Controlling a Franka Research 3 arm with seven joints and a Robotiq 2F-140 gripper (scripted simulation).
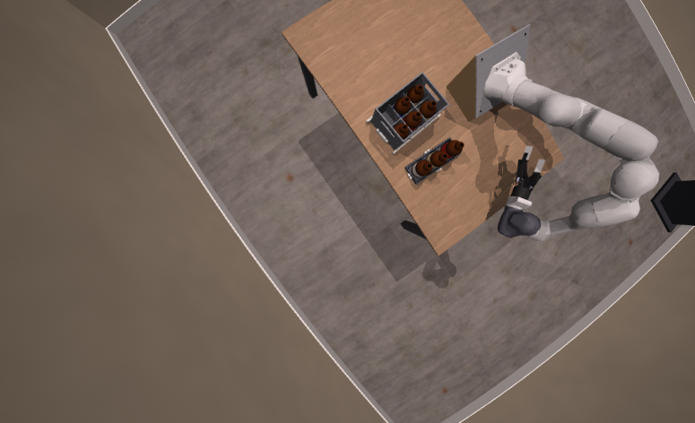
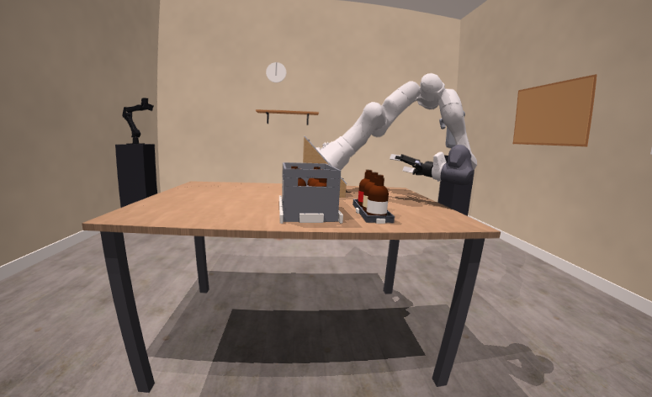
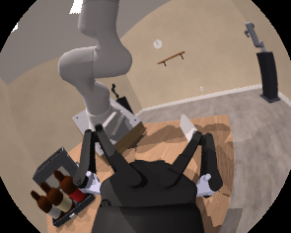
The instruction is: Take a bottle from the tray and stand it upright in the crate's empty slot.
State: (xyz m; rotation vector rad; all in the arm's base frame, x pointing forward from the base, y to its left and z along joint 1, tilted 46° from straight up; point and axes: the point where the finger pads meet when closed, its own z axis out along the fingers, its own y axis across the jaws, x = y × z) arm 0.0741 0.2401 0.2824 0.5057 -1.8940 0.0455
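A grey crate [image 1: 407, 113] stands in the middle of the wooden table and holds several brown bottles; its empty slot [image 1: 389, 116] is at the corner on the left side. It also shows in the side view [image 2: 311, 193]. A dark tray [image 1: 434, 159] lies beside it with three upright brown bottles [image 1: 438, 157], which also show in the side view [image 2: 374, 194] and low on the left of the wrist view [image 3: 52, 198]. My gripper [image 1: 534, 159] [image 2: 401, 163] is open and empty. It hovers above the table's right edge, well apart from the tray, pointing sideways.
The arm's base plate [image 1: 502, 71] stands upright on the table's far right edge. A black pedestal [image 2: 135, 170] with a small arm stands beyond the table's left corner. The crate and the tray stand close side by side.
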